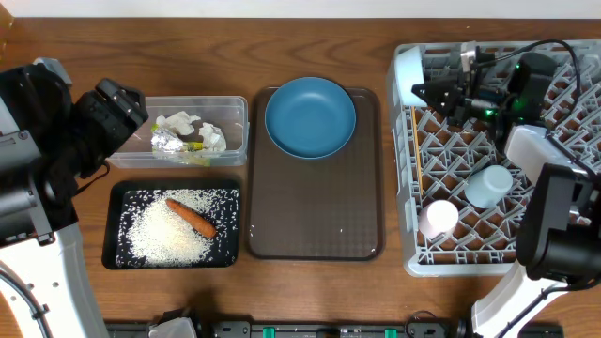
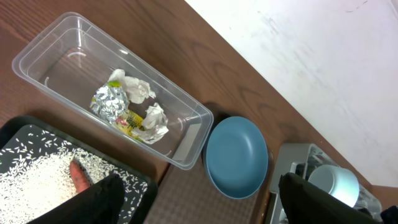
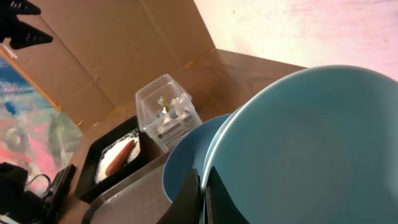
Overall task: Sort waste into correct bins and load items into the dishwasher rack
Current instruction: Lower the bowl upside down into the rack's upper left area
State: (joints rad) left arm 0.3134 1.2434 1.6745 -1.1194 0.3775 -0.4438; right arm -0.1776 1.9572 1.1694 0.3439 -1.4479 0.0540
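Observation:
My right gripper (image 1: 441, 94) is shut on the rim of the light blue bowl (image 1: 408, 73), held on edge over the far left corner of the grey dishwasher rack (image 1: 563, 141). The right wrist view shows the jaws (image 3: 204, 186) pinching the bowl's rim, its light blue inside (image 3: 311, 143) filling the frame. The light blue cup (image 1: 488, 185) and pale pink cup (image 1: 439, 218) stand in the rack. The blue plate (image 1: 310, 117) lies on the brown tray. My left gripper (image 2: 205, 205) is open and empty, above the clear tub's left end (image 1: 117, 108). What look like the chopsticks lie along the rack's left edge.
The clear tub (image 1: 235, 108) holds crumpled paper (image 1: 178, 122) and the silver wrapper (image 1: 167, 141). The black tray (image 1: 117, 225) holds rice (image 1: 164, 235) and the carrot (image 1: 192, 218). The brown serving tray (image 1: 315, 207) lies between bins and rack.

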